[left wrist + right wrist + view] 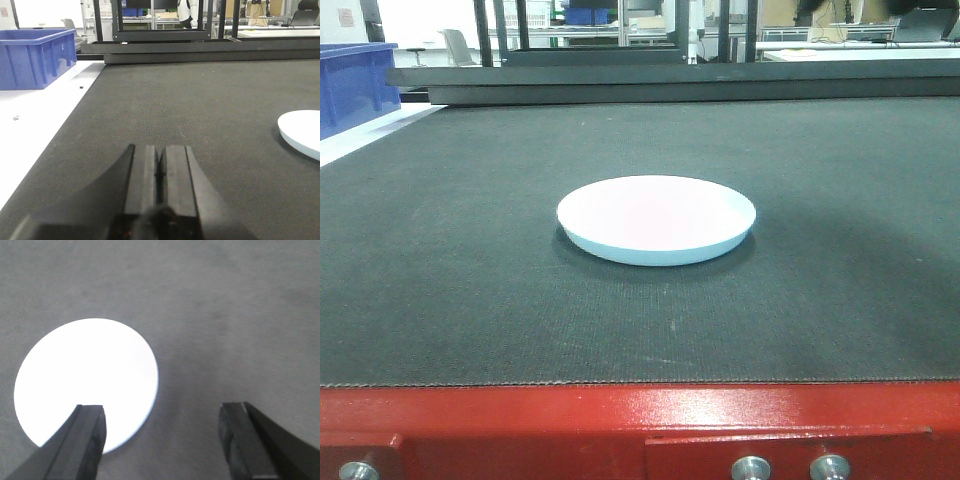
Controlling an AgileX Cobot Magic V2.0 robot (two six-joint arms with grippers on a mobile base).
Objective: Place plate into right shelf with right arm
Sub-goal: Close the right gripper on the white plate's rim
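Right end effector point(162, 412) released, jaws spread wide, above the plate point(656, 218), one finger overlapping its edge. The plate lies flat on the worktop point(440, 300). Left end effector point(159, 152) clenched, empty.

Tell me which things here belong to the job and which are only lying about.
For the job: the plate, lying on the black mat; the right gripper, open above it.
Lying about: the blue bin, off the mat; the left gripper, shut and empty.
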